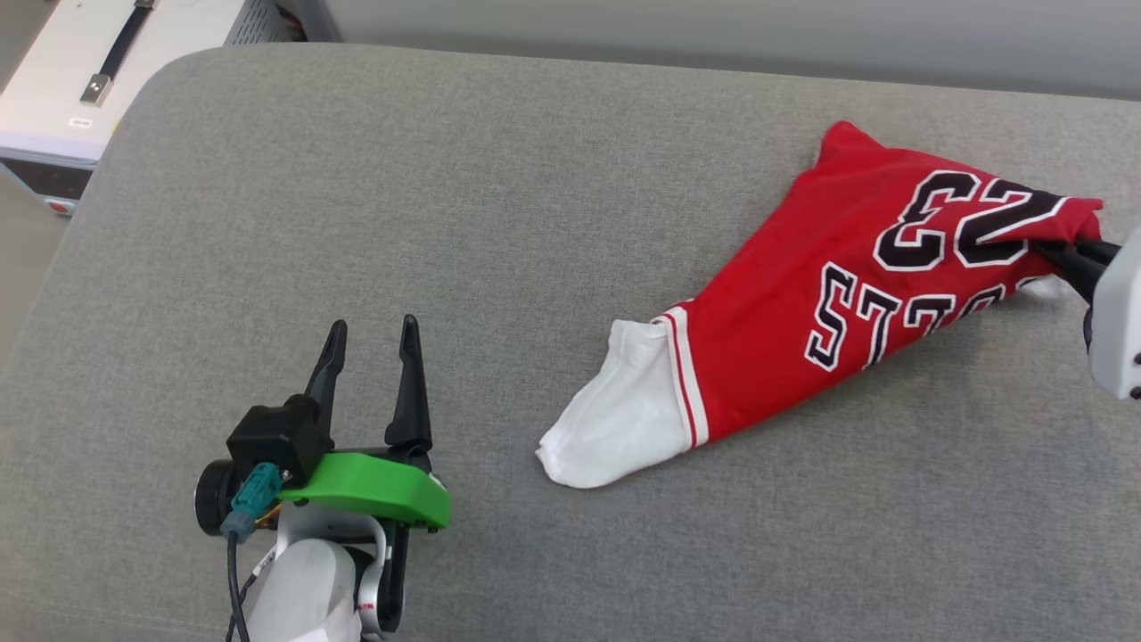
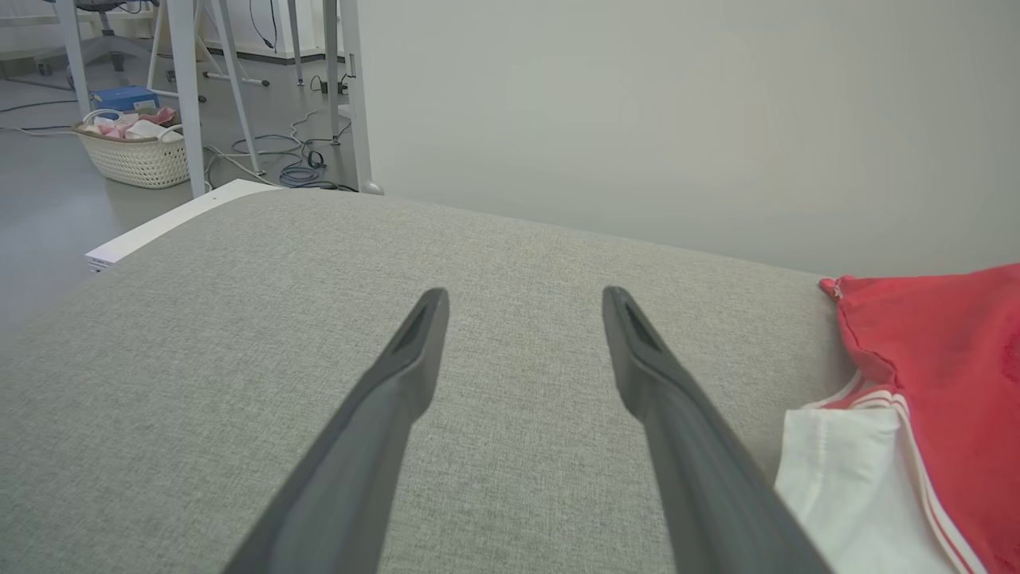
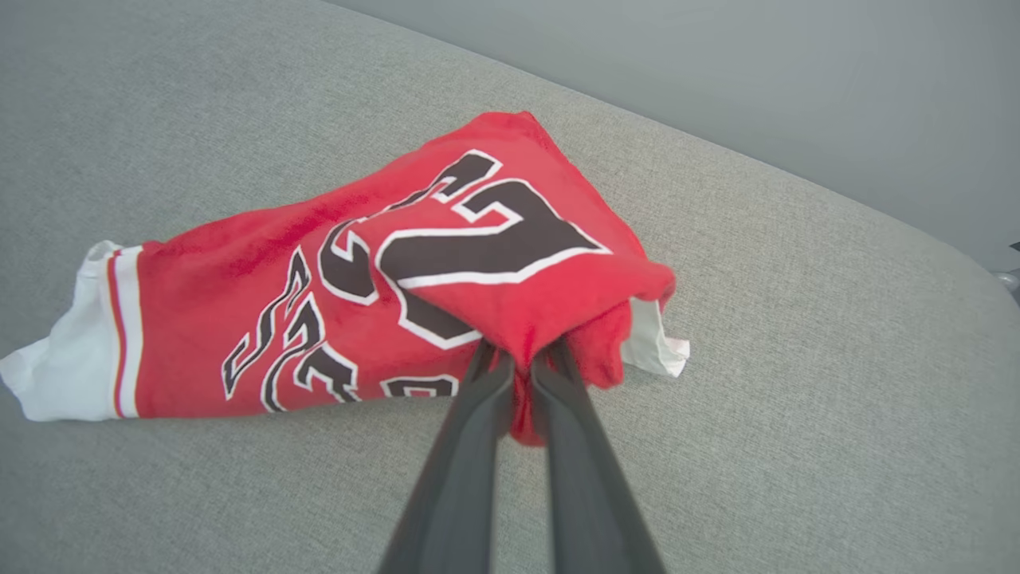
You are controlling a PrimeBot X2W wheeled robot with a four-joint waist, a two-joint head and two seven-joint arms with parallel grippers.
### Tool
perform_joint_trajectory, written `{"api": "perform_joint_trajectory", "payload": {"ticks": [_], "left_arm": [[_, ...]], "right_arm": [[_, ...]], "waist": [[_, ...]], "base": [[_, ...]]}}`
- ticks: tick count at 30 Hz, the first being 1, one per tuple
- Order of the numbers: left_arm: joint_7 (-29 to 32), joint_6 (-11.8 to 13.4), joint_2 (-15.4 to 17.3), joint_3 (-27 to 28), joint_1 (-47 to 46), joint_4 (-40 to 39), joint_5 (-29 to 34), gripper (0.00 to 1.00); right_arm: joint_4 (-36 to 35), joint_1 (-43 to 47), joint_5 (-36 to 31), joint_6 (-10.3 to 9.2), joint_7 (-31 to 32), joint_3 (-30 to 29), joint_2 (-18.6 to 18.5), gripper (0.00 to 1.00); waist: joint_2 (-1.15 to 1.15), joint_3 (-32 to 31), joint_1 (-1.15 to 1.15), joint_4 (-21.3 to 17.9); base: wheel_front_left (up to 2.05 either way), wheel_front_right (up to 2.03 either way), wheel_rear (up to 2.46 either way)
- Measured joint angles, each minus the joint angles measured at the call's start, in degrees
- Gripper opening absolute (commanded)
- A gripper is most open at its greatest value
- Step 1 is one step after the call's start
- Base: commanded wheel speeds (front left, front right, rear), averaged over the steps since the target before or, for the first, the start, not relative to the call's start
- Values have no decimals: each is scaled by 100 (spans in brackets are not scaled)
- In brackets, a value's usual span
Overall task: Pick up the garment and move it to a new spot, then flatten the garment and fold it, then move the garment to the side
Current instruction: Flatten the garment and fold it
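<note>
Right gripper point(image 3: 522, 360) pinches the garment point(image 1: 829, 303), which stretches leftward from it toward the empty, spread-fingered left gripper point(image 1: 373, 326)

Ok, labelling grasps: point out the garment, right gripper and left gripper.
garment point(image 1: 767, 321): head view, red body panel.
right gripper point(image 3: 519, 359): right wrist view, midway between shut fingertips.
left gripper point(image 1: 374, 325): head view, between open fingertips.

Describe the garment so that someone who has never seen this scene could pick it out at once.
On the wide grey fabric surface, the garment lies on the right half, bunched into a long wedge. One end is pinched in the right gripper; the open left gripper stands apart. It is the one bright red thing there, with black white-outlined numerals and a white striped-trim sleeve.
</note>
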Motion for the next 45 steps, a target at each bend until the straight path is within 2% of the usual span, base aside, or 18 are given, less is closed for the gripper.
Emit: {"api": "perform_joint_trajectory", "payload": {"ticks": [6,8,9,14,20,21,22,29,37,40,45], "left_arm": [[0,0,16,-8,51,-19,1,100],[0,0,22,-13,54,-35,1,100],[0,0,24,-25,55,-43,1,100],[0,0,32,-43,56,-37,0,100],[1,3,68,-44,54,-22,-1,100],[1,3,78,-47,54,-20,-1,100],[2,3,85,-49,54,-20,-1,100],[14,14,169,-51,55,-5,-4,100],[62,64,225,-44,107,-23,-26,100],[69,92,238,-45,153,-53,-27,100],[109,107,245,-63,152,-99,-34,100]], "right_arm": [[-1362,983,-354,0,498,-611,370,0],[-1707,1469,-403,0,624,-709,637,0],[-1858,1952,-426,-1,691,-727,910,0],[-1752,3030,-425,-1,653,-626,1619,0],[-1147,3523,-463,-1,145,-472,2228,0],[-1056,3537,-478,-1,-9,-457,2302,31],[-993,3549,-478,-1,-109,-450,2347,100],[-854,3552,-754,-1,-1351,-633,2562,100],[-992,3519,-1132,-1,-2744,-1167,2866,100],[-1004,3405,-1222,-1,-2996,-1446,2915,100],[-848,3123,-1278,-1,-3002,-1850,2908,100]], "waist": [[0,-112,0,-132],[0,-118,0,-155],[0,-94,0,-164],[0,-21,0,-205],[0,24,0,-283],[0,25,0,-298],[0,24,0,-310],[0,-46,0,-392],[0,-219,0,-467],[0,-267,0,-499],[0,-263,0,-497]], "base": [[0,0,0],[0,0,0],[0,0,0],[0,0,0],[0,0,0],[0,0,0],[0,0,0],[0,0,0],[0,0,0],[0,0,0],[0,0,0]]}}
